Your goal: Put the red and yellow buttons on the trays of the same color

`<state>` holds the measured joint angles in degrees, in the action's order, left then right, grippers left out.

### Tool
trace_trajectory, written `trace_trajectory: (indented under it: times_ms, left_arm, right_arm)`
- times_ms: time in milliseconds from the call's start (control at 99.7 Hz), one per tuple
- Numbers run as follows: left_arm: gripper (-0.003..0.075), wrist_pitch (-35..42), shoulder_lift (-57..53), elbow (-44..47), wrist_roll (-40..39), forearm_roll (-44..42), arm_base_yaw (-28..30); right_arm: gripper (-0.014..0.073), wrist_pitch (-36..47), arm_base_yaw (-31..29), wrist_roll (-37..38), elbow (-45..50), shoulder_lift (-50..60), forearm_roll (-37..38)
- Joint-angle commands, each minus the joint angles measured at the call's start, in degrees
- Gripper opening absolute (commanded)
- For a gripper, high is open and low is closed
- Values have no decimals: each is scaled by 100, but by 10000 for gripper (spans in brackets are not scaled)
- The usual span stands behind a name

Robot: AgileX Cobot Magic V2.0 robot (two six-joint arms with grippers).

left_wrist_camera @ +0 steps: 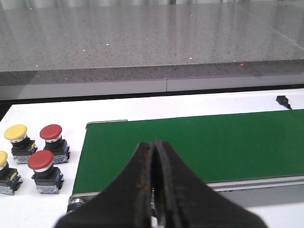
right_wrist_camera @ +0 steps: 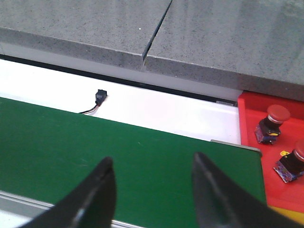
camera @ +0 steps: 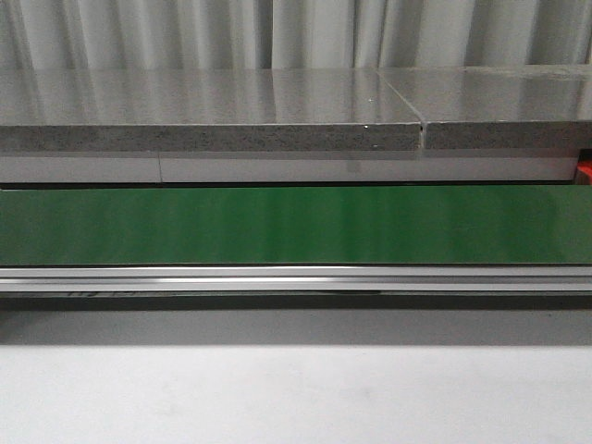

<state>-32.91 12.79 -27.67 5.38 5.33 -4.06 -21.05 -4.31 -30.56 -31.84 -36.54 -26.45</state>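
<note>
Front: green conveyor belt [camera: 296,225] across the frame, aluminium rail along its near edge; white table [camera: 296,393] nearer; grey speckled stone counter [camera: 213,111] beyond, seam right of centre; pale curtain [camera: 296,32] at back; sliver of red at far right edge; no arms or buttons seen here.

Left wrist: left gripper [left_wrist_camera: 153,156] pressed together, holding nothing, over belt's near edge; four buttons upright on white table left of belt end, caps up, well apart from fingers; two red buttons [left_wrist_camera: 51,132] [left_wrist_camera: 41,160]; two yellow buttons [left_wrist_camera: 15,132] [left_wrist_camera: 2,158], one cut by frame edge.

Right wrist: right gripper [right_wrist_camera: 152,178] spread wide, empty, over belt; red tray [right_wrist_camera: 251,137] just past belt's right end; two red-capped buttons [right_wrist_camera: 278,114] [right_wrist_camera: 300,151] on it, tilted, beyond and right of fingers; yellow strip at tray's near edge; small black connector [right_wrist_camera: 100,96] on white table.
</note>
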Motion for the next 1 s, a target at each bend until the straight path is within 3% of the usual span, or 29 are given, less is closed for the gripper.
trace_trajectory:
  times_ms: [0, 90, 822, 912, 993]
  left_arm:
    - [-19, 423, 53, -142, -62, 65, -47]
    - [-19, 423, 53, -142, -62, 65, -47]
    - [-14, 383, 53, -142, -62, 65, -47]
    - [54, 371, 53, -142, -62, 65, -47]
    - [198, 361, 53, -142, -62, 65, -47]
  right_arm:
    - [94, 372, 8, -57, -139, 95, -98]
    - [-75, 372, 8, -57, -139, 102, -98]
    - [-68, 372, 8, -57, -139, 102, -103]
    - [-68, 372, 8, -57, -139, 102, -103]
    - [-68, 377, 8, -57, -139, 102, -103]
